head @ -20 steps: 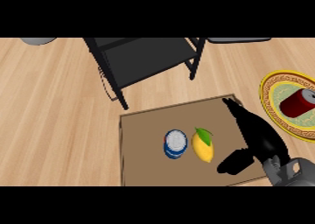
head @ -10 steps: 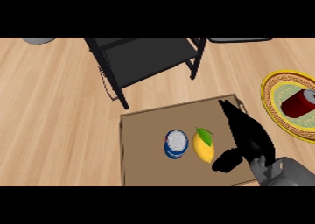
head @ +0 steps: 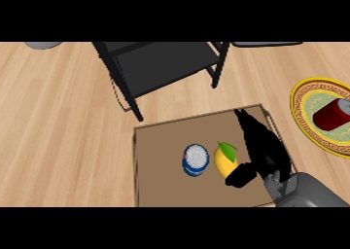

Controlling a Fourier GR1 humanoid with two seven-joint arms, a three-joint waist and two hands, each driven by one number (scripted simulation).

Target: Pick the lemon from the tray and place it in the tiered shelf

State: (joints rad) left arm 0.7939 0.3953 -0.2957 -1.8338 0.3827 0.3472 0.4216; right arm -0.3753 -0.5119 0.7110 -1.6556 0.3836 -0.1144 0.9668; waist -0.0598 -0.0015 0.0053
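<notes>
A yellow lemon (head: 224, 160) with a green leaf lies on the brown tray (head: 167, 141), just right of a blue and white can (head: 195, 159). My right hand (head: 260, 148) hovers over the tray directly to the lemon's right. Its fingers stretch straight toward the tray's far edge and its thumb sits close to the lemon's near side, so the hand is open and holds nothing. The black tiered shelf (head: 160, 63) stands beyond the tray at the top of the view. My left hand does not show.
At the right edge, a yellow patterned plate (head: 310, 121) carries a red can (head: 336, 113). A grey object (head: 43, 44) sits at the top left and a dark one (head: 268, 44) at the top right. Bare wooden counter lies left of the tray.
My right hand has drawn left over the tray, ending closer to the lemon. The lemon, the can and the tray have stayed put.
</notes>
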